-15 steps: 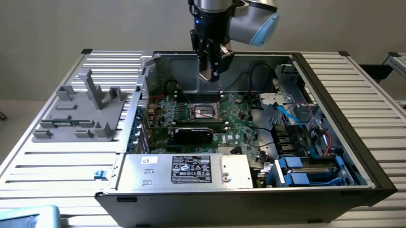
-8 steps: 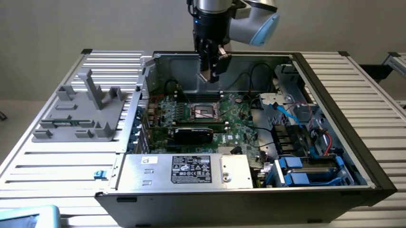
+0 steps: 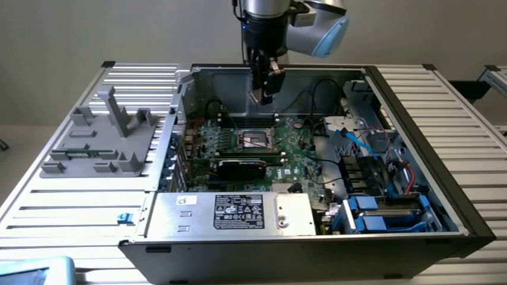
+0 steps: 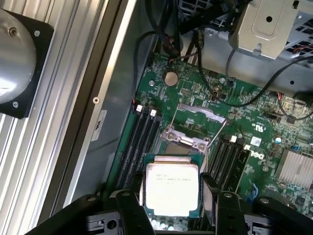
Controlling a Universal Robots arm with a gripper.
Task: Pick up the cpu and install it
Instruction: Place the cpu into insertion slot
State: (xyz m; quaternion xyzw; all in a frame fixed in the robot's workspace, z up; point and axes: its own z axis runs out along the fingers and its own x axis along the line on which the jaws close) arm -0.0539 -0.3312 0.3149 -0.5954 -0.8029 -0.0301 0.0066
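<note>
Gripping the cpu (image 4: 172, 188) by two opposite edges, with the fingers (image 4: 131, 211) spread about as wide as the chip. Held flat, silvery top toward the wrist camera, print lines running from finger to finger; square, so no long axis. Hanging under the gripper (image 3: 265, 96), well above the open socket (image 4: 188, 132) of the motherboard (image 4: 254, 122), inside the open computer case (image 3: 225, 83). Underside hidden; near edge covered by the gripper body; print too small to read. Also in the case: silver box with black label (image 3: 237, 214), blue drive brackets (image 3: 372, 215). On the desk (image 3: 47, 208), toward the exterior view's left, a grey fixture (image 3: 99, 142).
</note>
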